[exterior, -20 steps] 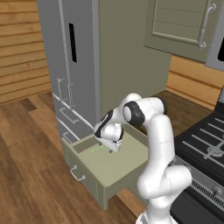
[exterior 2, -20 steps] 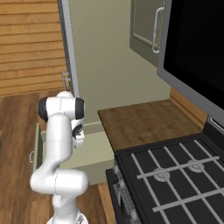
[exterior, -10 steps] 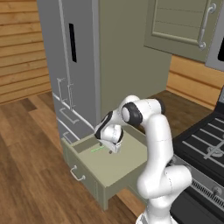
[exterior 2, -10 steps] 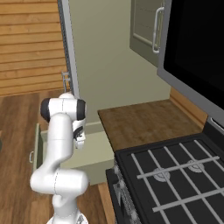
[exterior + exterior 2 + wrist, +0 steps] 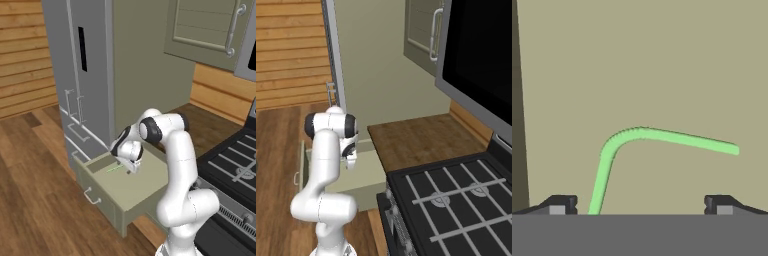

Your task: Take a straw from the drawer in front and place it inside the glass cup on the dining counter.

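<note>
The straw is a thin light-green tube with a ribbed bend: in the hand view one leg runs up from about 7 o'clock, curves at the ridged elbow, and the other leg reaches out toward 3 o'clock, all of it lying flat on the pale olive floor of the open drawer. The gripper hangs just above it with its dark fingertips spread wide apart, holding nothing, the straw's lower leg passing just inside the left tip. From the left base view the straw shows as a short green sliver at 9 o'clock of the gripper, inside the pulled-out sage-green drawer beside the grey fridge, with the stove at 3 o'clock.
</note>
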Controlling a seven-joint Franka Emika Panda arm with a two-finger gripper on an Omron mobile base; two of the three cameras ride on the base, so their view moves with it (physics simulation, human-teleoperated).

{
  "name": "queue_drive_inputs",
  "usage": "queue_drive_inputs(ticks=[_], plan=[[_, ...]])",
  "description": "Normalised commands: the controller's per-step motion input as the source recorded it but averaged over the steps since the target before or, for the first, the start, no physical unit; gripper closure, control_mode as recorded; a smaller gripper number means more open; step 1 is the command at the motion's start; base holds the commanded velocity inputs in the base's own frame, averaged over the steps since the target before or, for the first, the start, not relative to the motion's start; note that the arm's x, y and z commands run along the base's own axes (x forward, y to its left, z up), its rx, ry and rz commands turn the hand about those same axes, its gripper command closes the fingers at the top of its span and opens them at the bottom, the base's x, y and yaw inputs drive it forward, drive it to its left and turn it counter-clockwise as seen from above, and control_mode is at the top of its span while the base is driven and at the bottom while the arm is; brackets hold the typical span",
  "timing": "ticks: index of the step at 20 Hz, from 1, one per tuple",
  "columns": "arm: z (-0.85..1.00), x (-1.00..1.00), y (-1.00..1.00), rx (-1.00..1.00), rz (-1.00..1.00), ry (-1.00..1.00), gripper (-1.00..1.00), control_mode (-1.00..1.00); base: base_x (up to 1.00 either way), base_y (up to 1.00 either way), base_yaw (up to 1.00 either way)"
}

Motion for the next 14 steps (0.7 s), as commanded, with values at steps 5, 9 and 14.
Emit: queue_drive_inputs(ticks=[5,9,14], plan=[[-0.54,0.02,0.00,-0.09,-0.01,0.06,-1.00,-1.00,0.00,0.00,0.00],[-0.68,-0.07,0.00,-0.14,0.00,0.04,-1.00,-1.00,0.00,0.00,0.00],[-0.75,-0.39,0.00,-0.07,0.00,0.00,-1.00,-1.00,0.00,0.00,0.00]])
